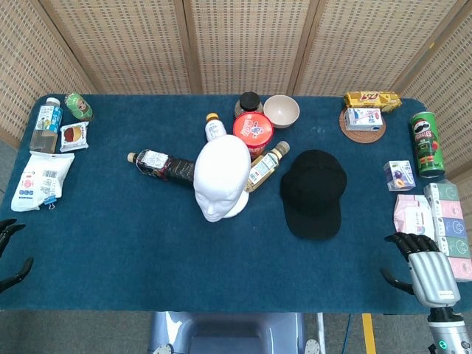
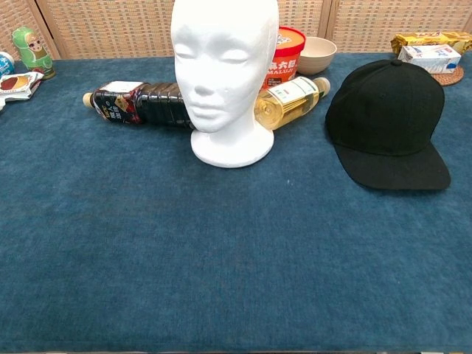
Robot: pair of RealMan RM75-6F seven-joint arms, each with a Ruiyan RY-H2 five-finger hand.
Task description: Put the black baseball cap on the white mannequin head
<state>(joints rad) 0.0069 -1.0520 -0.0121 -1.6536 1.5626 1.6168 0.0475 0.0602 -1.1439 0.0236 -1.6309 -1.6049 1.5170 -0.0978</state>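
From above, the head view takes in a long table covered in dark blue felt cloth [image 1: 110, 228], and near its middle stands the white foam mannequin head [image 1: 221, 179], upright and bare. The black baseball cap [image 1: 313, 193] lies flat on the cloth just to one side of it, apart from it, brim pointing toward the near edge. Between the two lies a clear bottle of yellow drink [image 1: 265, 167] on its side, and on the far side of the head a dark cola-coloured bottle [image 1: 161, 165] also lies flat, its end against the head's base. Behind them are a red-lidded round tub [image 1: 253, 130] and a pale ceramic bowl [image 1: 281, 110]. At the near corner the silver right hand [image 1: 425, 271] hovers over the table edge, fingers spread and empty, well apart from the cap. The dark left hand [image 1: 9, 254] barely shows at the opposite edge; only a few fingers are visible, so I cannot tell how it is set. The chest view shows the mannequin head [image 2: 223, 70] facing the camera and the cap [image 2: 389, 122] resting crown-up on the cloth beside it, with neither hand in sight.
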